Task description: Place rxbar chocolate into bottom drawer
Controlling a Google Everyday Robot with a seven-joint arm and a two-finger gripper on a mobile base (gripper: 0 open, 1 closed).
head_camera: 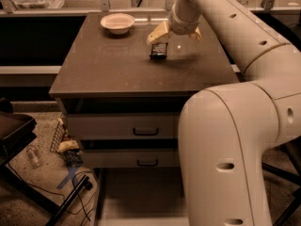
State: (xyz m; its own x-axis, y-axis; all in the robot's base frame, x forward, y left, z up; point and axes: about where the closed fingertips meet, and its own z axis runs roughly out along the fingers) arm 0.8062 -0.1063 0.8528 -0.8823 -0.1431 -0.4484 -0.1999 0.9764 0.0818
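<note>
The rxbar chocolate [158,50], a small black-wrapped bar, lies flat on the brown cabinet top [108,69], right of centre and towards the back. My gripper [177,36] hangs just above and behind it, open, with one pale fingertip [157,32] right over the bar's far end; the bar is not gripped. The bottom drawer [136,192] is pulled out below the cabinet, showing its pale floor; my arm hides its right part.
A white bowl [117,22] sits at the back left of the cabinet top. Two shut upper drawers with black handles [146,132] face me. My large arm [225,149] fills the right foreground. Cables, a bottle and litter [66,147] lie on the floor to the left.
</note>
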